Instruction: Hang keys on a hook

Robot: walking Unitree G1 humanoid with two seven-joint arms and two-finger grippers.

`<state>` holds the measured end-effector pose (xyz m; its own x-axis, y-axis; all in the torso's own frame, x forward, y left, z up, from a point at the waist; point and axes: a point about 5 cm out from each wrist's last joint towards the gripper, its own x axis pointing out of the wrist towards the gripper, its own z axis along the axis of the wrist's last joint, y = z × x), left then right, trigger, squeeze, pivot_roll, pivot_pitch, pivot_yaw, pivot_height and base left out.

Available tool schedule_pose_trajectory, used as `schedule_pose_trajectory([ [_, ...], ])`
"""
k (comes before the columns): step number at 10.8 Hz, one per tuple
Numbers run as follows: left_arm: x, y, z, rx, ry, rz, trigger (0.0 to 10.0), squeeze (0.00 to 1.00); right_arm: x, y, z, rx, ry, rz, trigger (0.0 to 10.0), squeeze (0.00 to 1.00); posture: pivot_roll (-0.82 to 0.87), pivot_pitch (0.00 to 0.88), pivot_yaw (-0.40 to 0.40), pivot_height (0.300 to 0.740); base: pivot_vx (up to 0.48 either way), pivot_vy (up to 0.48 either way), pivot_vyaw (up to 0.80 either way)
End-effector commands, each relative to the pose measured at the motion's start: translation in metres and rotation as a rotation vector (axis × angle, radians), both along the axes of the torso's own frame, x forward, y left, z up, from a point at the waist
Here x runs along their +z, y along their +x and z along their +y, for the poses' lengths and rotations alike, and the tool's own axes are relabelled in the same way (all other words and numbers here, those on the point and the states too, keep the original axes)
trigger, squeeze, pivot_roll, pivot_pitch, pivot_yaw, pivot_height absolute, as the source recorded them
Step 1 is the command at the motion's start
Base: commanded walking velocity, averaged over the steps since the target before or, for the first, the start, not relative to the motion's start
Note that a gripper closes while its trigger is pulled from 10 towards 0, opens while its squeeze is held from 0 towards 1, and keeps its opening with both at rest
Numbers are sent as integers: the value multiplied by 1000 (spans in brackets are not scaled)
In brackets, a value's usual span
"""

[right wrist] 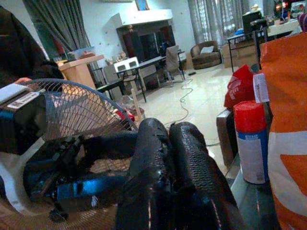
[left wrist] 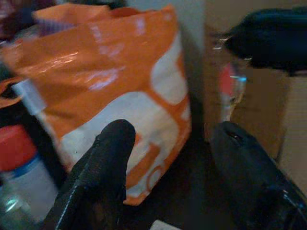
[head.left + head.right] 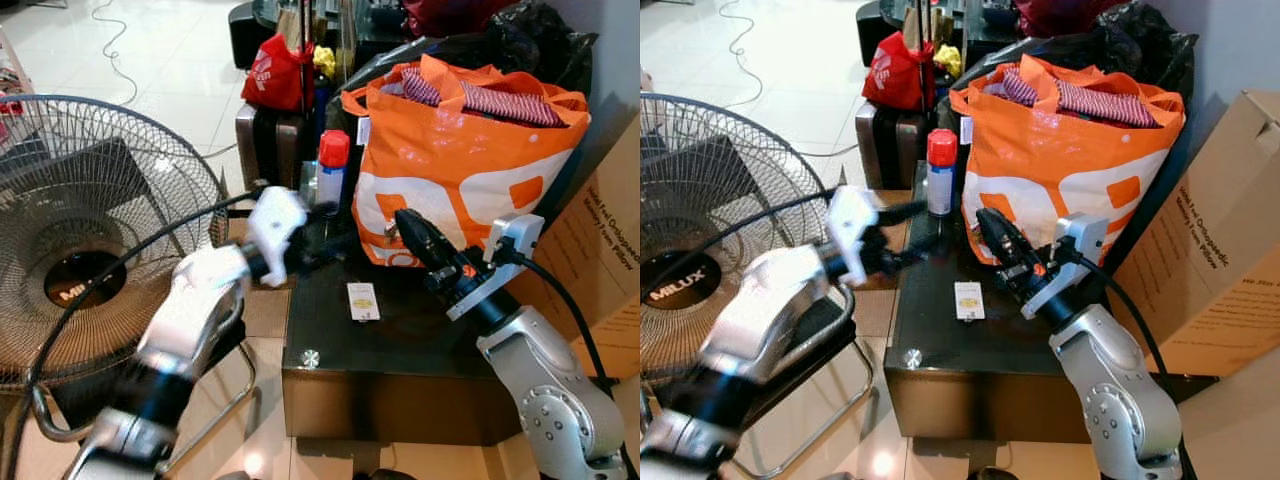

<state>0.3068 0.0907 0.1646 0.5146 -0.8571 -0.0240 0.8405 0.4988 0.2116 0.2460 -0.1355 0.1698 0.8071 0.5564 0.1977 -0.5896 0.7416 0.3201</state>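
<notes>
Two silver arms reach forward over a dark glossy tabletop (image 3: 400,350), where a small white card (image 3: 362,301) lies flat near the middle. The right end effector (image 3: 408,228), its two black fingers pressed together with the keys held at their tips, hovers above the far right part of the tabletop, its tip just in front of an orange and white shopping bag (image 3: 460,170). The left end effector (image 3: 915,232) extends over the tabletop's left edge, its fingers (image 2: 103,167) spread apart and empty, pointing toward the bag. A spray can with a red cap (image 3: 332,168) stands upright just left of the bag, which is stuffed with striped fabric (image 3: 500,100). A large floor fan (image 3: 90,240) stands to the left on the tiled floor (image 3: 170,60), and a cardboard box (image 3: 1220,260) leans at right. Behind the bag sit black plastic sacks (image 3: 540,35) and a red bag (image 3: 275,75). No hook can be made out.
</notes>
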Motion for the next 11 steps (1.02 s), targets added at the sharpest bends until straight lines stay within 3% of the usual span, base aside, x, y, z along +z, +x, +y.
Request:
schedule_pose_trajectory([
  [1,0,-1,-9,-79,11,10,10000,0,8,-1,2,28,-8,-31,0,0,-106,0,-27,740,0,0,0],
  [3,-2,-3,-16,-137,32,15,10000,0,10,0,3,34,-11,-36,0,0,-109,0,-27,740,0,0,0],
  [7,12,10,-38,-193,-14,-31,10000,0,13,0,4,55,-15,-45,0,0,-120,0,-29,740,0,0,0],
  [8,13,9,-45,-225,-23,-22,8667,0,13,0,3,51,-17,-47,0,0,-123,0,-25,740,0,0,0],
  [9,11,9,-48,-236,-22,-17,4000,0,14,0,2,48,-18,-48,0,0,-125,0,-23,740,0,0,0],
  [10,8,8,-48,-237,-19,-9,78,0,14,0,2,46,-17,-50,0,0,-125,0,-23,740,0,0,0],
  [11,7,9,-48,-233,-18,-7,0,0,14,0,2,48,-15,-50,0,0,-122,0,-25,740,0,0,0],
])
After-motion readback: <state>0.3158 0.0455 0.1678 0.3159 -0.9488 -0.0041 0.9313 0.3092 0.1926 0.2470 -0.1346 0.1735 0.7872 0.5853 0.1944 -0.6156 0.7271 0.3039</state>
